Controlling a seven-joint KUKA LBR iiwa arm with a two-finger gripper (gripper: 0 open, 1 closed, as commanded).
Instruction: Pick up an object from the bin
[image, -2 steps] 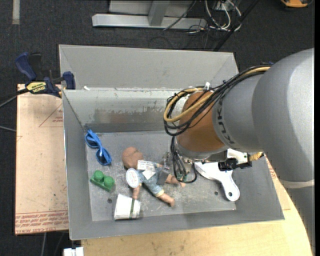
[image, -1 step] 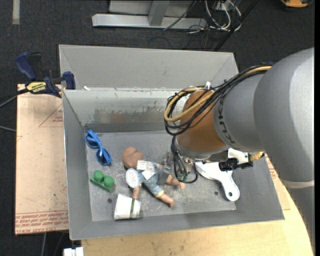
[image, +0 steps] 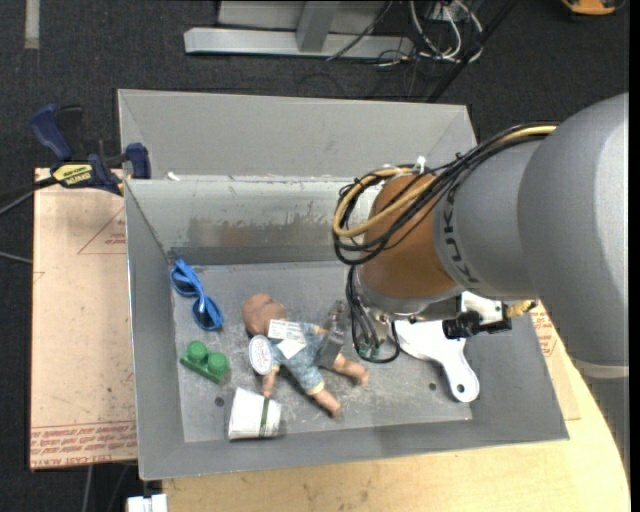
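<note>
My gripper (image: 358, 330) hangs low in the middle of the bin, under the arm's orange cover. It is right beside the legs of a small doll (image: 300, 362). The doll lies on its back, with its bald head toward the left and paper tags on its chest. To the right of the gripper a flat white plastic piece (image: 445, 360) rests on the bin floor, partly hidden by the arm.
A looped blue cord lies near the left wall. A green block (image: 206, 362) sits below it. At the front left a white paper cup (image: 252, 415) lies on its side. The arm covers the bin's right half.
</note>
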